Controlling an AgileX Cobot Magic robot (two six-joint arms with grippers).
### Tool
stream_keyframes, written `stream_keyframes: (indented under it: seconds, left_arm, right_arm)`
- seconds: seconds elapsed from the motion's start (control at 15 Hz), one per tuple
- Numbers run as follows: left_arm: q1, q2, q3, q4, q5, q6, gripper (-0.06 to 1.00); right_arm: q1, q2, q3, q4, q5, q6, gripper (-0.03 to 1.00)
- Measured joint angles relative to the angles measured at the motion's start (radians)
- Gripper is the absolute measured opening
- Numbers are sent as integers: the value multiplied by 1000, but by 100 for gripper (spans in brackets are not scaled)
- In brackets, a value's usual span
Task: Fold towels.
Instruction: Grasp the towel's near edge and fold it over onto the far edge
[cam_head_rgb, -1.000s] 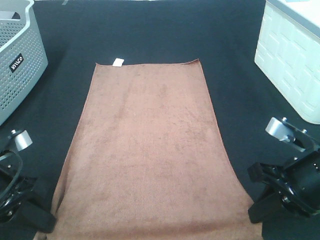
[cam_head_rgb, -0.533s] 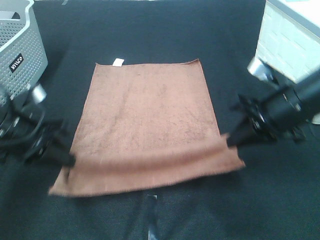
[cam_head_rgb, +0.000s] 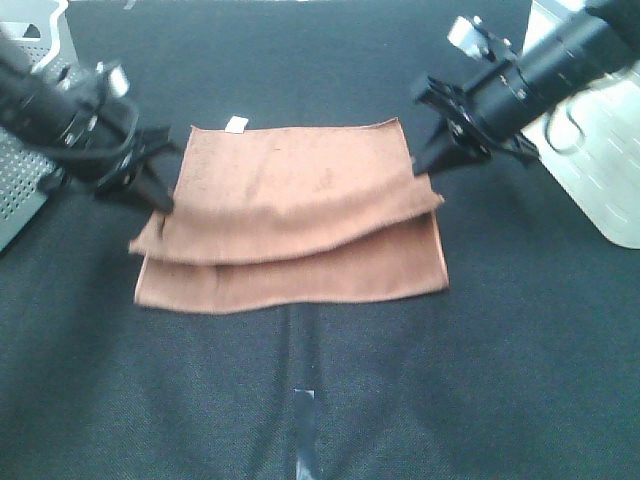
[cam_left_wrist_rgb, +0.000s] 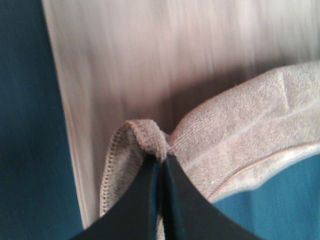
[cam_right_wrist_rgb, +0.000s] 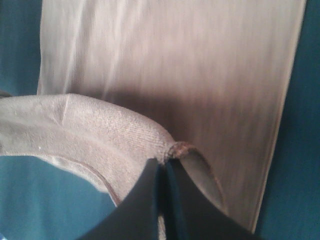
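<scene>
Towel (cam_head_rgb: 300, 185) half-doubled on dark mat (cam_head_rgb: 300, 400), we note near edge raised over far half, L gripper (cam_head_rgb: 160, 203) pinching one corner, R gripper (cam_head_rgb: 422, 170) pinching other, far hem w/ white tag (cam_head_rgb: 236, 124) flat, bare mat in front.

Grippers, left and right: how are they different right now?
The left gripper pinches the left corner of the towel; the right gripper pinches its right corner. The right gripper is nearer the far edge with the white tag; the left gripper sits nearer the front. Both are shut on the towel, holding the folded-over layer up.
</scene>
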Motion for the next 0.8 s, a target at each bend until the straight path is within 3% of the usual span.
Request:
stream_keyframes:
  seconds: [0.13,0.33,0.67,0.8]
  left_arm:
    - [0,99,-191,49,1,-53,0]
    - [1,223,-395,59,-6,-68,0]
    - [11,426,-675,77,-79,-68,0]
    - [12,476,-751,82,-124,-68,0]
  right_arm:
    - [0,135,-218,-38,31,37,0]
    - [-3,298,-486,-112,64,93,0]
    - [-45,555,-912,-132,100,112,0]
    - [-46,610,-997,-133,78,112,0]
